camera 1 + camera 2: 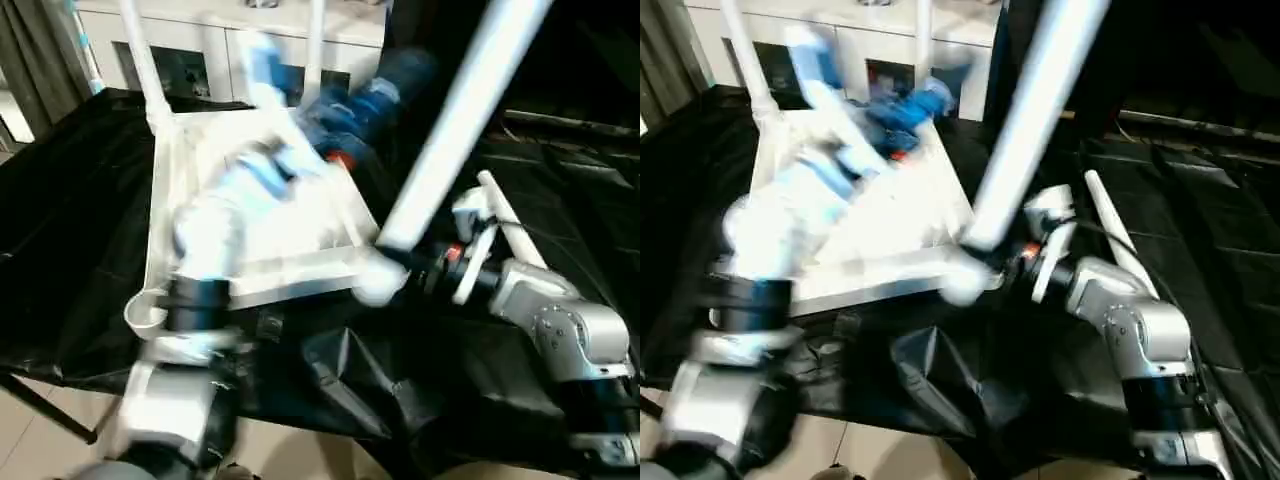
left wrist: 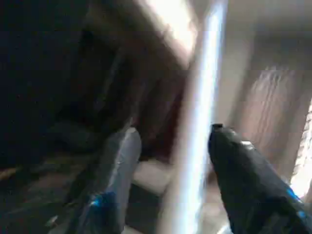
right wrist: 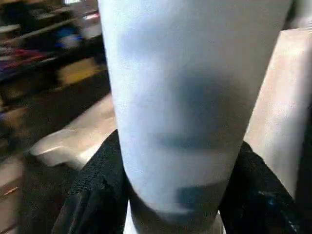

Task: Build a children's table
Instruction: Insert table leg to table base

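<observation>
The white tabletop (image 1: 300, 235) lies upside down on the black cloth. Thin legs stand in its far left corner (image 1: 140, 60) and far right corner (image 1: 315, 45). A third, thick-looking leg (image 1: 460, 120) is held in the air by the near right corner. My right gripper (image 3: 179, 141) is shut on the base of that third leg, its fingers (image 3: 97, 190) pressed on both sides. My blurred left arm reaches across the tabletop, and its gripper (image 1: 375, 95) is close to the far right leg. In the left wrist view the left gripper (image 2: 173, 129) is open, with a white leg (image 2: 197, 146) standing loosely between its fingers.
The near left corner socket (image 1: 145, 315) holds no leg. Black cloth (image 1: 80, 200) covers the work surface and hangs over the near edge above pale floor tiles (image 1: 40, 440). A white cabinet (image 1: 230, 30) stands right behind the table.
</observation>
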You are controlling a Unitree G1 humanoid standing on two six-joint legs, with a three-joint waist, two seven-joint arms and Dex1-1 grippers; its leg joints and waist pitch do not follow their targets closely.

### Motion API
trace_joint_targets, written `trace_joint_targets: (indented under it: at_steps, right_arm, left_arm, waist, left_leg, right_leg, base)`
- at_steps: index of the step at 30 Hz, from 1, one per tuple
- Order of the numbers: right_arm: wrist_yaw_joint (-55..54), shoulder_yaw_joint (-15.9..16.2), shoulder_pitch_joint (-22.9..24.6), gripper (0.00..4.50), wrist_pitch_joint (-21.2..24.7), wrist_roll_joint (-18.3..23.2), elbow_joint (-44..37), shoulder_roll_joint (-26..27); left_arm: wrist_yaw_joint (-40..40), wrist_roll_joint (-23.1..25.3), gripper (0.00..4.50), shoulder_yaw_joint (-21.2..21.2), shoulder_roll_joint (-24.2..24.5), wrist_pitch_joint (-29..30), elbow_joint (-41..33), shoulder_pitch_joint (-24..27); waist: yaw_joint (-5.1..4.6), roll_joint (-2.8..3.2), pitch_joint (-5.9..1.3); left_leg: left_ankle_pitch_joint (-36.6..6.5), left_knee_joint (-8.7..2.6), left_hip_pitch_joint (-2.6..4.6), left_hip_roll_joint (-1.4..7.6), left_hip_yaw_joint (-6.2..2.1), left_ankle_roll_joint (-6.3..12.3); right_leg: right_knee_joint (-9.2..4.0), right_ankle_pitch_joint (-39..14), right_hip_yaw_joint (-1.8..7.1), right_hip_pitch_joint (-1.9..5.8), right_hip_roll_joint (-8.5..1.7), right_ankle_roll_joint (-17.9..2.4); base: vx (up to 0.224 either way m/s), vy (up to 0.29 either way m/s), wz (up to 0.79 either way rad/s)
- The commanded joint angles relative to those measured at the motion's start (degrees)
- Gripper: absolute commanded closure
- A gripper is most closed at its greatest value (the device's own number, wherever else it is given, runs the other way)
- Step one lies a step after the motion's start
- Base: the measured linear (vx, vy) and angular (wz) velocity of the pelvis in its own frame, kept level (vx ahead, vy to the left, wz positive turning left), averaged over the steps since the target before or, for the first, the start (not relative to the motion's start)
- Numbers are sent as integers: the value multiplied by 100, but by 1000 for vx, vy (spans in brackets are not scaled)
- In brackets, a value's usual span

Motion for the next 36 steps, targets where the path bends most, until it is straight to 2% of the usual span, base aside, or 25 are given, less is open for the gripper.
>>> trace_joint_targets:
  at_steps: [1, 3, 4, 5, 6, 8, 9, 10, 11, 13, 14, 16, 18, 19, 20, 24, 27, 29, 32, 34, 36]
  right_arm:
    - [-436, -140, -48, 257, -232, -217, 93, 41]
    - [-831, -51, -7, 257, -485, -683, 108, 45]
    - [-831, -51, -7, 257, -485, -683, 108, 45]
    - [-994, -23, 0, 258, -544, -833, 106, 41]
    - [-1230, -11, -14, 258, -601, -999, 126, 26]
    - [-1427, -16, -31, 258, -636, -1098, 150, 17]
    - [-1519, -24, -39, 258, -665, -1141, 160, 17]
    - [-1564, -25, -35, 258, -670, -1161, 147, 19]
    - [-1570, -25, -34, 258, -670, -1164, 146, 19]
    - [-1644, -15, 12, 258, -706, -1223, 76, 47]
    - [-1689, -17, 69, 258, -708, -1240, 3, 65]
    - [-1754, -32, 166, 258, -709, -1277, -105, 86]
    - [-1784, -24, 238, 258, -713, -1315, -171, 91]
    - [-1784, -23, 241, 258, -712, -1316, -173, 90]
    - [-1785, -6, 274, 258, -703, -1329, -197, 89]
    - [-1769, 116, 341, 258, -715, -1362, -261, 101]
    - [-1773, 158, 351, 258, -719, -1387, -293, 111]
    - [-1773, 158, 355, 258, -716, -1398, -304, 117]
    - [-1732, 143, 395, 258, -679, -1402, -395, 104]
    - [-1725, 145, 402, 258, -678, -1404, -402, 98]
    - [-1688, 147, 430, 258, -691, -1401, -396, 61]
  left_arm:
    - [-202, 1017, 186, -883, 250, -460, 181, 198]
    - [-406, 1830, 186, -1677, 646, -943, 369, 385]
    - [-406, 1830, 186, -1677, 646, -943, 369, 385]
    - [-418, 2152, 186, -1992, 772, -1203, 498, 432]
    - [-408, 2415, 186, -2284, 837, -1391, 705, 463]
    - [-398, 2517, 186, -2442, 812, -1472, 926, 477]
    - [-413, 2485, 186, -2448, 746, -1475, 1064, 486]
    - [-435, 2461, 186, -2458, 707, -1459, 1160, 493]
    - [-438, 2457, 186, -2460, 701, -1456, 1173, 494]
    - [-482, 2614, 203, -2576, 698, -1509, 1393, 500]
    - [-523, 2653, 214, -2609, 691, -1394, 1495, 505]
    - [-523, 2776, 224, -2669, 680, -1307, 1723, 480]
    - [-493, 2960, 234, -2760, 699, -1452, 2027, 418]
    - [-492, 2963, 259, -2760, 699, -1454, 2040, 415]
    - [-482, 2996, 259, -2759, 691, -1478, 2201, 378]
    - [-514, 3054, 287, -2720, 687, -1608, 2534, 327]
    - [-562, 3107, 306, -2709, 680, -1669, 2663, 303]
    - [-566, 3124, 309, -2705, 676, -1697, 2705, 294]
    - [-639, 3152, 345, -2664, 662, -1797, 2888, 236]
    - [-652, 3153, 346, -2653, 658, -1812, 2914, 227]
    - [-811, 3092, 368, -2622, 676, -1796, 2933, 247]
  waist:
    - [-15, 31, -419]
    - [1, 64, -434]
    - [1, 64, -434]
    - [-5, 59, -447]
    - [-6, 67, -449]
    - [-17, 57, -449]
    - [-14, 80, -443]
    - [-19, 65, -442]
    - [-18, 102, -432]
    - [-41, 112, -422]
    - [-38, 169, -422]
    - [-56, 126, -425]
    - [-70, 162, -430]
    - [-70, 162, -430]
    - [-74, 162, -432]
    - [-112, 198, -429]
    - [-118, 210, -431]
    - [-119, 211, -430]
    - [-118, 212, -428]
    - [-120, 215, -429]
    - [-120, 217, -421]
  left_leg:
    - [-1266, -430, 80, 87, -18, -102]
    - [-1147, -427, 82, 94, -19, -163]
    - [-1147, -427, 82, 94, -19, -163]
    - [-1083, -423, 73, 88, -12, -203]
    - [-1032, -420, 58, 82, -15, -209]
    - [-1033, -410, 60, 68, 10, -220]
    - [-1107, -411, 56, 66, 14, -205]
    - [-1136, -409, 56, 63, 20, -196]
    - [-1254, -412, 63, 63, 20, -186]
    - [-1391, -413, 55, 55, 19, -137]
    - [-1435, -412, 65, 50, 13, -143]
    - [-1436, -413, 56, 40, 17, -101]
    - [-1404, -407, 51, 39, 14, -50]
    - [-1404, -407, 51, 39, 14, -50]
    - [-1377, -407, 41, 32, 11, -34]
    - [-1444, -416, 53, 52, -1, -13]
    - [-1466, -413, 55, 51, 1, 4]
    - [-1463, -410, 55, 48, 6, 12]
    - [-1445, -410, 52, 50, 7, 42]
    - [-1450, -412, 52, 48, 5, 42]
    - [-1511, -419, 61, 58, 3, 29]
  right_leg:
    - [-435, -1897, 227, 313, -250, -472]
    - [-403, -1609, 241, 301, -249, -523]
    - [-403, -1609, 241, 301, -249, -523]
    - [-354, -1280, 252, 322, -243, -641]
    - [-338, -1174, 254, 333, -241, -654]
    - [-310, -968, 263, 345, -242, -777]
    - [-324, -1026, 263, 350, -260, -859]
    - [-325, -1047, 262, 353, -257, -881]
    - [-351, -1155, 260, 347, -262, -914]
    - [-381, -1315, 253, 351, -250, -890]
    - [-378, -1390, 253, 349, -254, -876]
    - [-401, -1545, 252, 359, -248, -829]
    - [-419, -1636, 252, 350, -244, -785]
    - [-419, -1636, 252, 350, -244, -785]
    - [-418, -1632, 248, 358, -244, -782]
    - [-414, -1557, 243, 348, -252, -902]
    - [-410, -1484, 246, 352, -255, -976]
    - [-412, -1466, 248, 350, -250, -982]
    - [-414, -1464, 251, 356, -254, -974]
    - [-416, -1512, 249, 356, -258, -965]
    - [-424, -1586, 248, 346, -265, -983]
  base:
    - [0, 0, 0]
    - [0, 0, 0]
    - [0, 0, 0]
    - [0, 0, 0]
    - [0, 0, 0]
    - [0, 0, 0]
    - [0, 0, 0]
    - [0, 0, 0]
    - [0, 0, 0]
    - [0, 0, 0]
    - [0, 0, 0]
    - [0, 0, 0]
    - [0, 0, 0]
    - [0, 0, 0]
    - [0, 0, 0]
    - [0, 0, 0]
    - [0, 0, 0]
    - [0, 0, 0]
    - [0, 0, 0]
    - [0, 0, 0]
    - [0, 0, 0]
